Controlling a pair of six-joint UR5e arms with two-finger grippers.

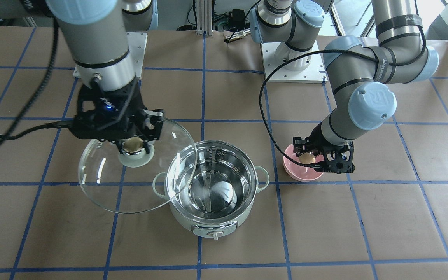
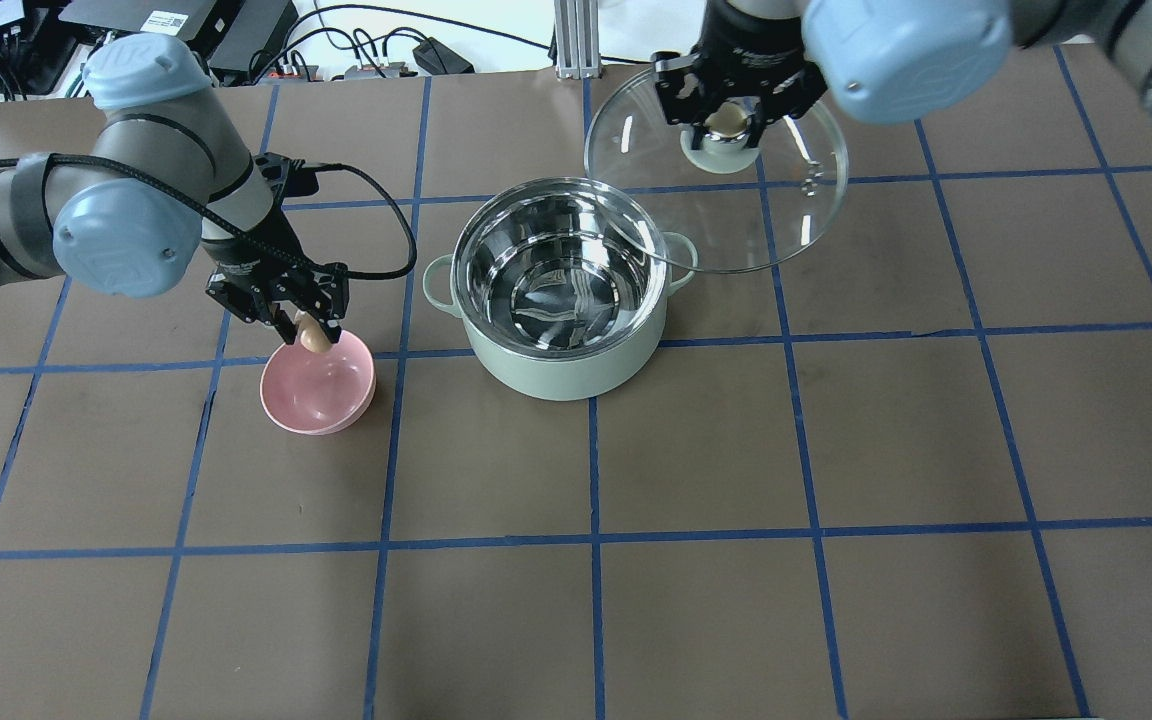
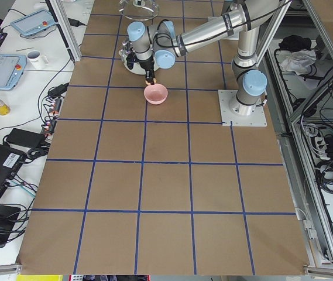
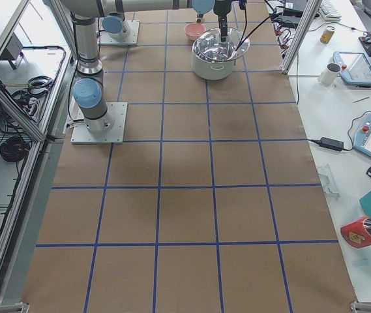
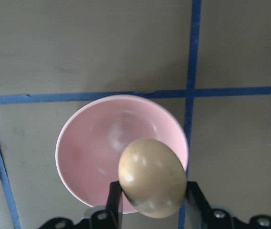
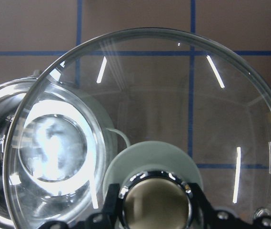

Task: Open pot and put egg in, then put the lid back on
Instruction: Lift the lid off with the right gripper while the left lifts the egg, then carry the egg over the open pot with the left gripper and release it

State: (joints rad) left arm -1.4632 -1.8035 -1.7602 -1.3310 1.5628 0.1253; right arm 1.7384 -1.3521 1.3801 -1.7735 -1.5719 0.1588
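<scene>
1. Left fingers [image 5: 115, 201] were closed on the egg [image 5: 152, 178], pinching it from both sides over the far rim of the pink bowl [image 5: 78, 157]. The bowl stood on the worktop [image 2: 696, 450], to the left of the pot [image 2: 556, 370].
2. Right fingers [image 6: 110, 206] were clamped on the beige knob [image 6: 154, 205] of the lid [image 6: 173, 95]. They held the lid off the pot, to the pot's right. Its glass edge overlapped the pot's rim, and I could not tell whether the two touched.
3. The pot stood open near the middle of the worktop, its steel interior showing.
4. A "UR" mark showed on the blue joint cap [image 1: 371, 102] of the left arm. The lettering on the arm's strap and the small stamp inside the pot were too small to read.
5. Only the left wrist view showed both fingers against the egg. The front-facing view showed the pot's dial [image 1: 215, 234] on its far side, which the overhead view hid. In the exterior left view the arm covered most of the pot.
</scene>
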